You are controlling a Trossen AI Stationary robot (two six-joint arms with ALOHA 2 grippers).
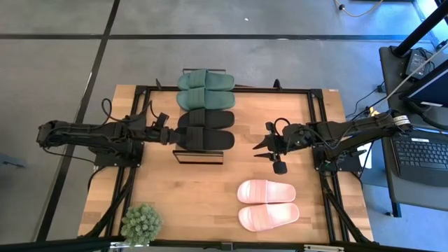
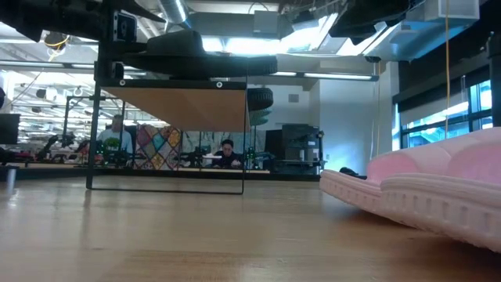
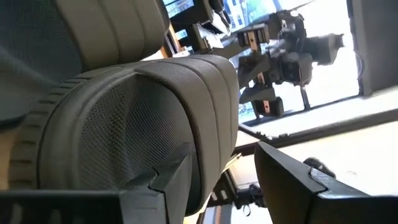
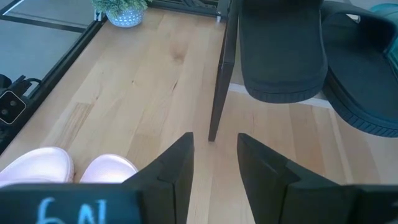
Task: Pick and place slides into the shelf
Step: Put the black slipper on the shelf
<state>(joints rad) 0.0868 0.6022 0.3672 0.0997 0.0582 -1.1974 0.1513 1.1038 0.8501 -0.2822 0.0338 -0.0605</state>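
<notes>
Judging by looks: slides are light moulded foam, springy, slightly grippy; the broad strap or a sole edge is the likely place to pinch. Green pair (image 1: 205,89) and black pair (image 1: 205,129) already sit on the shelf (image 1: 199,158); pink pair (image 1: 267,204) lies on the table (image 1: 210,203), well apart from it. Left gripper (image 1: 166,131) is at the black pair's end, fingers spread around a black slide (image 3: 137,130); firm contact unclear. Right gripper (image 1: 260,147) hovers between shelf and pink pair, fingers parted, holding nothing.
</notes>
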